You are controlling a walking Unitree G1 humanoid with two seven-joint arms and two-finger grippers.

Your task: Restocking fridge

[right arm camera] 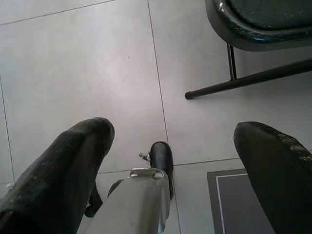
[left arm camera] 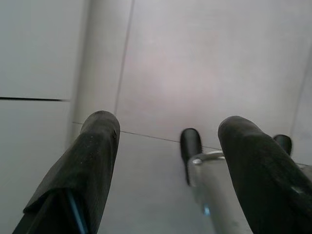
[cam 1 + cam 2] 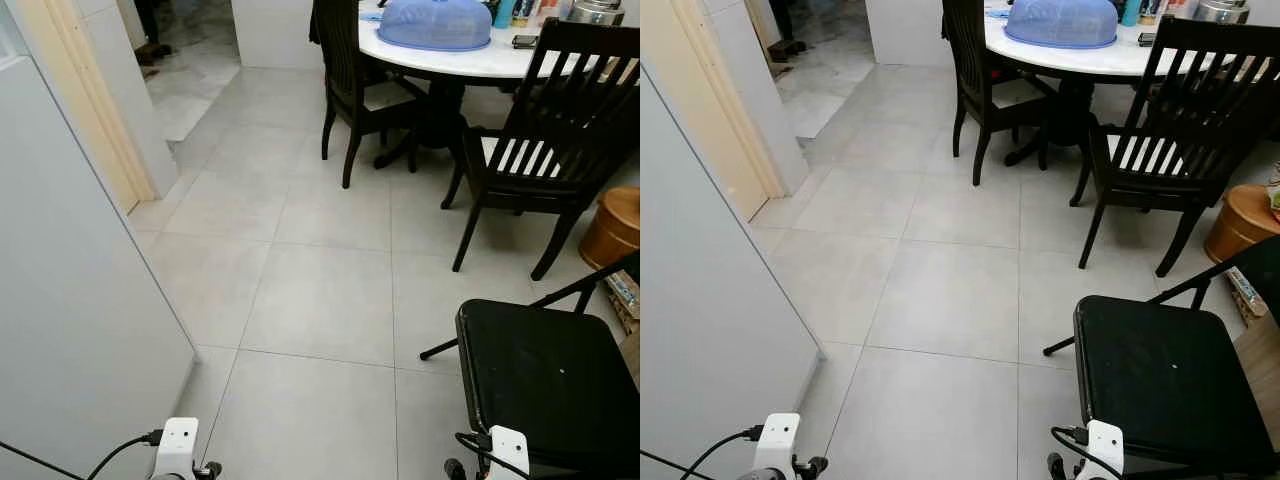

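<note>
I see the fridge [image 3: 80, 300] as a white panel along the frame's left edge. Both arms hang low — left end effector [image 2: 168, 161] and right end effector [image 1: 180, 165] spread open, empty. I'd turn left toward it, avoiding the folding chair [image 3: 550, 385].

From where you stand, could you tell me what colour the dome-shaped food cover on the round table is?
The food cover is translucent blue, clearest in the left eye view.

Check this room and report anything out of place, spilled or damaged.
Nothing stands out. The tiled floor looks dry and unbroken, the dark dining chairs stand upright at the white table, and the black folding chair sits upright nearby. Both claws hang open and hold nothing.
</note>
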